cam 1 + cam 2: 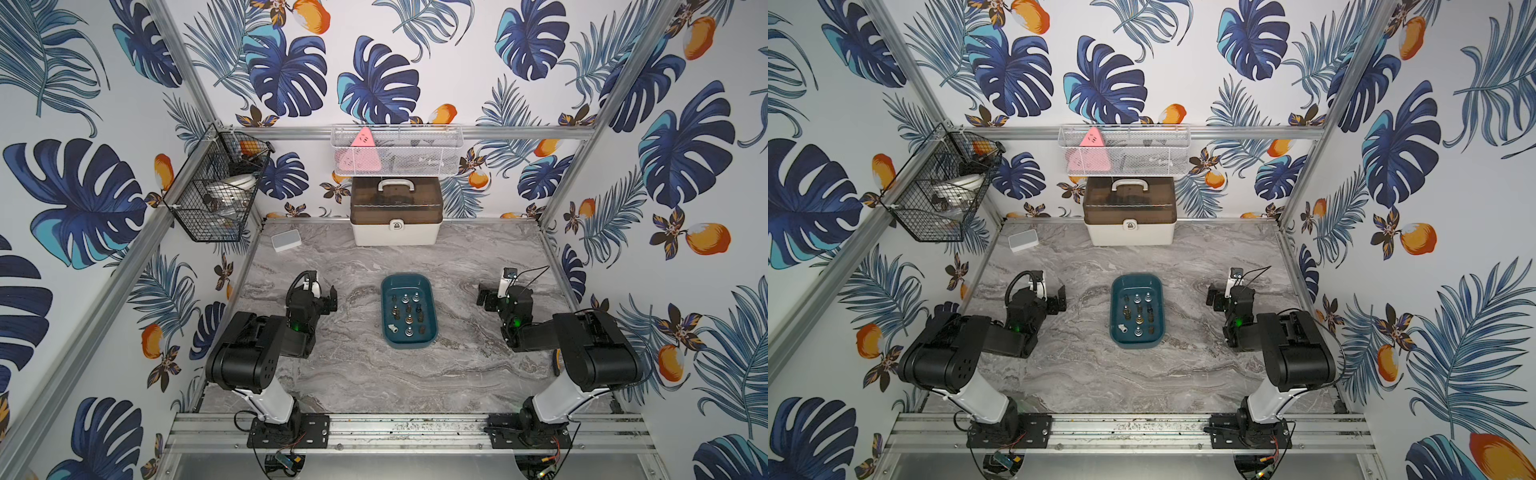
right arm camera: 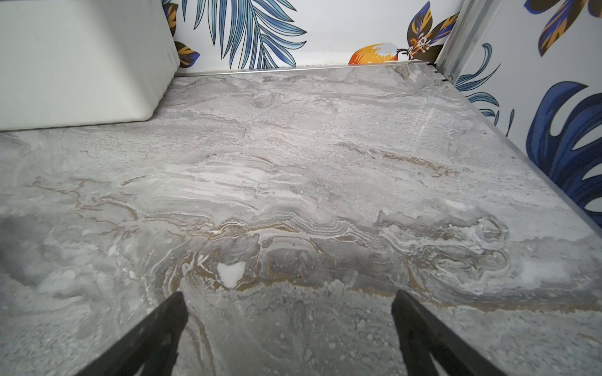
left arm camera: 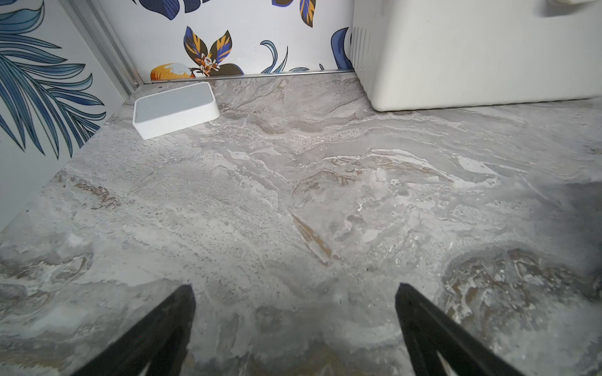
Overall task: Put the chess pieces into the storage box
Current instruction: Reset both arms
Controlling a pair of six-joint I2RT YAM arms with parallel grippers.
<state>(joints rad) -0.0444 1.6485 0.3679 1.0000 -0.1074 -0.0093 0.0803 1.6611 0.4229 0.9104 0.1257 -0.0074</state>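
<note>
chess pieces (image 1: 409, 313) sit in rows inside the teal box (image 1: 407, 284), middle of the table (image 1: 374, 374). left gripper (image 1: 329, 300) and right gripper (image 1: 484, 297) flank the box, one each side, both well apart from it. jaws on both spread wide, only marble between them.

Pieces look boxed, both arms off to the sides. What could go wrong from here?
1. The chess pieces stand upright and close together in the storage box; a knock could topple them.
2. One whitish piece lies on its side near a corner.
3. The open left gripper and right gripper flank the box; an inward sweep might hit it.
</note>
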